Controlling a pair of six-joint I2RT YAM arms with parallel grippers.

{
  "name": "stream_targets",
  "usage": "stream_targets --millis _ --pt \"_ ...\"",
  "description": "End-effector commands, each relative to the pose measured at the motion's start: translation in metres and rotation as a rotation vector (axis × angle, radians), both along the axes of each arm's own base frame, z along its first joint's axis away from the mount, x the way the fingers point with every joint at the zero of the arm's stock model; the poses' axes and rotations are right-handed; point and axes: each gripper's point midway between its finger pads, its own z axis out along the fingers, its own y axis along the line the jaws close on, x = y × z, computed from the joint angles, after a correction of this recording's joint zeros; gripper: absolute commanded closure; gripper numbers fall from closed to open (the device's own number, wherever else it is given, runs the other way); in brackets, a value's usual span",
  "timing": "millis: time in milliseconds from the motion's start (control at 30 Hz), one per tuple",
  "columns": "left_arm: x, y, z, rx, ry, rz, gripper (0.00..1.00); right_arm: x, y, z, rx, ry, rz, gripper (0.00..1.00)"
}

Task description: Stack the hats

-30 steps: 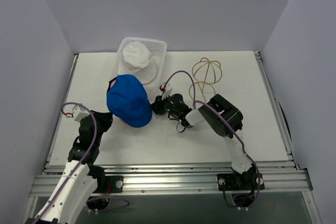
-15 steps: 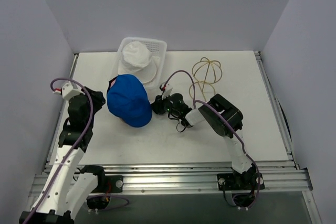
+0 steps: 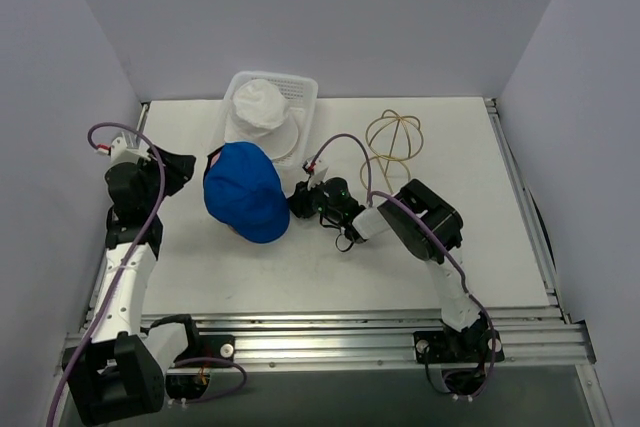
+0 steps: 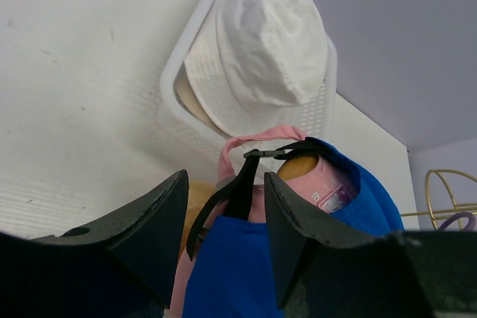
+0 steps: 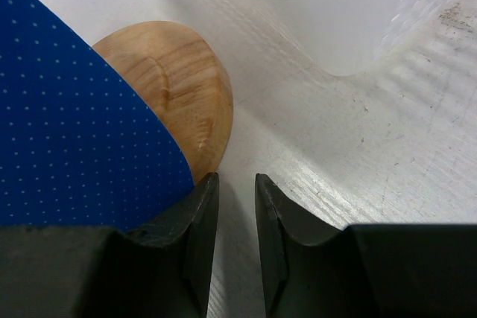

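Well, the round royal blue cloth cap (image 3: 246,192) sits on top of the pink cloth cap (image 4: 317,178), over a round wooden block (image 5: 179,102) on the white worktop (image 3: 300,267). So two hats are stacked. The floppy off-white cloth hat (image 3: 258,107) is not on the pile yet. It rests on the white plastic mesh basket (image 3: 300,87) just behind. The left pincer (image 4: 225,206) is wide apart and holds nothing. The right pincer (image 5: 236,206), by the block, is a little apart with nothing in it.
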Motion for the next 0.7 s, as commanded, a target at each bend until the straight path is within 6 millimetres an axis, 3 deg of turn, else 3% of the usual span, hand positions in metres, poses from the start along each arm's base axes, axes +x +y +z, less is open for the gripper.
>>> stream_targets --millis 0,400,667 --pt "0.010 -0.017 0.021 -0.005 -0.114 -0.115 0.47 0.001 0.011 0.019 0.024 -0.046 0.027 0.77" --pt "0.026 -0.025 -0.002 -0.003 -0.087 -0.185 0.47 0.001 0.007 0.018 0.011 -0.048 0.019 0.77" --pt "0.024 -0.027 -0.024 0.004 -0.059 -0.207 0.47 0.002 0.007 0.017 0.006 -0.047 0.020 0.77"
